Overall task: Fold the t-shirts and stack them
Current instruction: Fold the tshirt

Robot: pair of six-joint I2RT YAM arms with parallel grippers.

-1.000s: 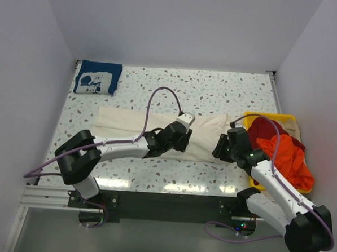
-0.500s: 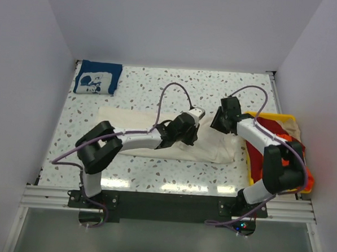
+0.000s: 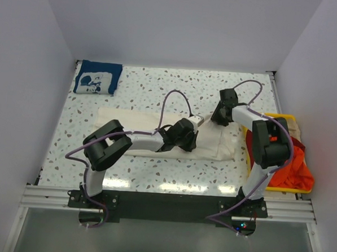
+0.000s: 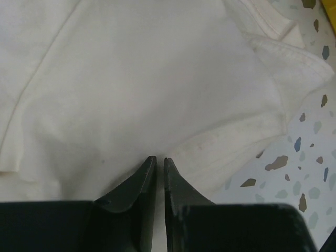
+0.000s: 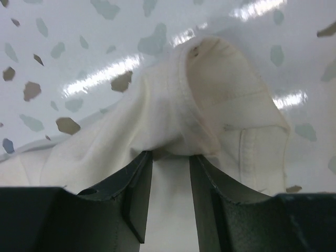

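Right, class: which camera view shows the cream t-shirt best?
The top external view: the whole cream t-shirt lies folded on the table, arms covering parts. The left wrist view shows only close-up flat cloth and hems; the right wrist view only a bunched, seamed edge.

My top camera sits high behind the arm bases and looks down over the whole speckled table (image 3: 159,86). The left wrist camera looks past the left gripper (image 4: 160,159), very close onto the cream t-shirt (image 4: 131,79). The right wrist camera, past the right gripper (image 5: 170,155), is equally close on its edge. All three views share that shirt.
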